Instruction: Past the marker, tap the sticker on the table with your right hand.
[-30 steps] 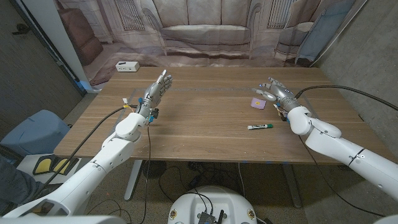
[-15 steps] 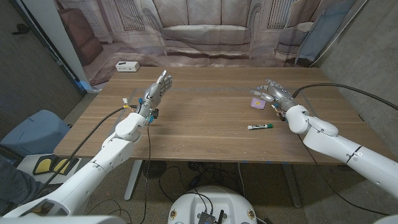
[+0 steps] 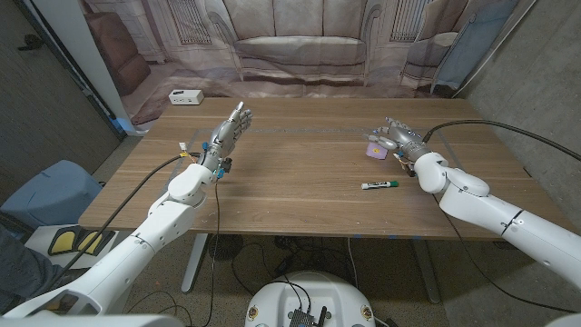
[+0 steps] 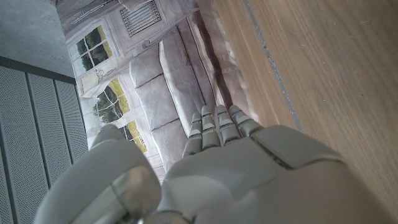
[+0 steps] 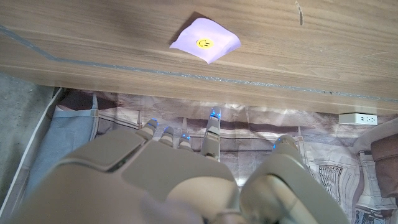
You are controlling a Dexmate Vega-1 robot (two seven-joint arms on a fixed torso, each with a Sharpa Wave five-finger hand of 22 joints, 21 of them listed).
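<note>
A pale purple square sticker (image 3: 375,152) with a small yellow smiley lies on the wooden table (image 3: 290,182) at the right; it is also in the right wrist view as the sticker (image 5: 205,42). My right hand (image 3: 400,138) hovers just beside and behind it, fingers spread, holding nothing. A white marker (image 3: 380,185) with a green cap lies nearer the front edge, in front of the sticker. My left hand (image 3: 229,133) stands raised over the table's left part, fingers straight and apart; its palm side is in the left wrist view.
A white power strip (image 3: 185,96) lies on the table's far left corner. A printed backdrop of a sofa (image 3: 290,45) hangs behind the table. A blue chair (image 3: 45,195) stands at the left.
My right hand has moved a little to the left, and now sits just behind the sticker. The left arm has not moved.
</note>
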